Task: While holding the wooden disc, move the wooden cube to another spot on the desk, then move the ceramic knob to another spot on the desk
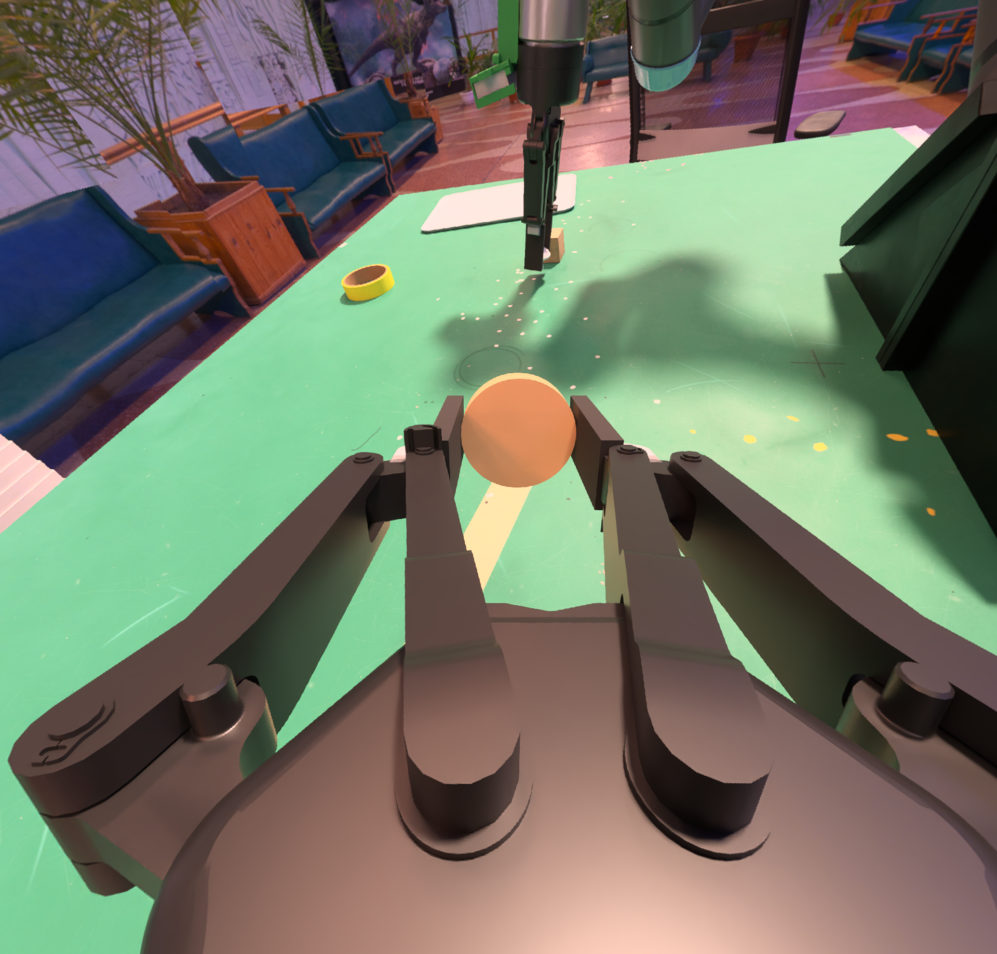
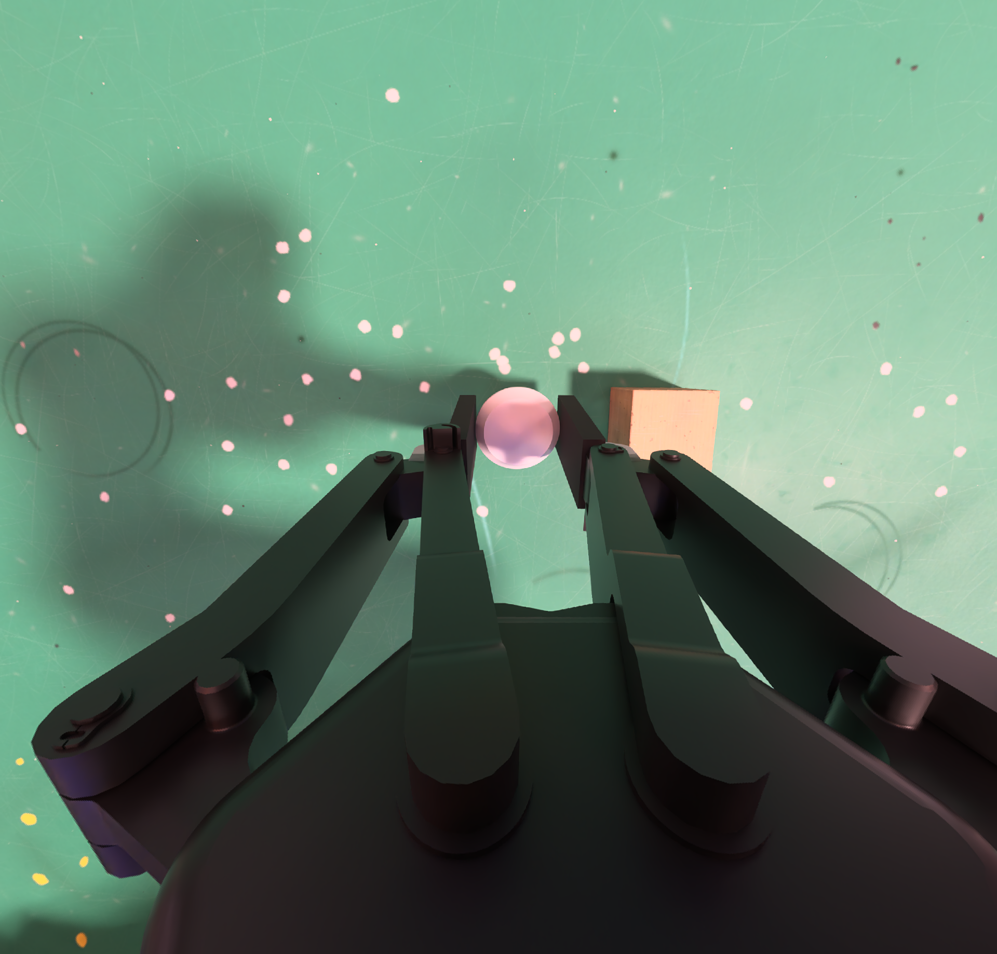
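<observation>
My left gripper (image 1: 517, 406) is shut on the round wooden disc (image 1: 518, 434), held on edge above the green desk (image 1: 216, 496). In the right wrist view my right gripper (image 2: 517, 405) points down at the desk, its pads against both sides of the glossy pale ceramic knob (image 2: 517, 429). The wooden cube (image 2: 669, 426) stands on the desk just right of the right finger, close to it. In the left wrist view the right gripper (image 1: 535, 259) hangs upright at the desk's middle, with the knob (image 1: 549, 254) and the cube (image 1: 558, 240) partly hidden behind it.
A yellow tape roll (image 1: 368, 282) lies at the desk's left. A white flat board (image 1: 485, 205) lies at the far edge behind the right gripper. A dark box-like structure (image 1: 939, 227) stands along the right side. The desk's left edge drops off beside blue benches.
</observation>
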Robot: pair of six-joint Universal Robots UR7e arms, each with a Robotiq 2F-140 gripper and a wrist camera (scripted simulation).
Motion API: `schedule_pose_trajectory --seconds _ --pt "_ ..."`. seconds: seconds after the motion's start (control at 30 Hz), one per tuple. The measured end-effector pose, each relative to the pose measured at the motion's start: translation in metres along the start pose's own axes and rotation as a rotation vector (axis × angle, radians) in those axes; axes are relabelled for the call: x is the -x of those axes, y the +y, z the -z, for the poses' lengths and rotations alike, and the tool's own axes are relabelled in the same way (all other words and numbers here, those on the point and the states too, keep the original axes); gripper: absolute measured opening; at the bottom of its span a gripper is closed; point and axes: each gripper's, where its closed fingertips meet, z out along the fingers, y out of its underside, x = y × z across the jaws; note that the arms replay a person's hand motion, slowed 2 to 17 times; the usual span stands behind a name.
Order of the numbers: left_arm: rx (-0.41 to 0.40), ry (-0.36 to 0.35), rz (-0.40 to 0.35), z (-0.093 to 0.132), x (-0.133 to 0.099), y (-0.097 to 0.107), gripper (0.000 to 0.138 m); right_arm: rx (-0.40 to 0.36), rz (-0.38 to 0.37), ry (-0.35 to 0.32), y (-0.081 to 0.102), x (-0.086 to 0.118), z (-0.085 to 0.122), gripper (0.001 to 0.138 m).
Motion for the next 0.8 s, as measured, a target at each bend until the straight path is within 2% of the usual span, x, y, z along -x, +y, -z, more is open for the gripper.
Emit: schedule_pose_trajectory --seconds 0.8 --pt "-0.006 -0.002 0.003 0.002 0.001 0.0 0.052 -0.012 -0.02 0.008 -0.003 -0.006 -0.011 0.04"
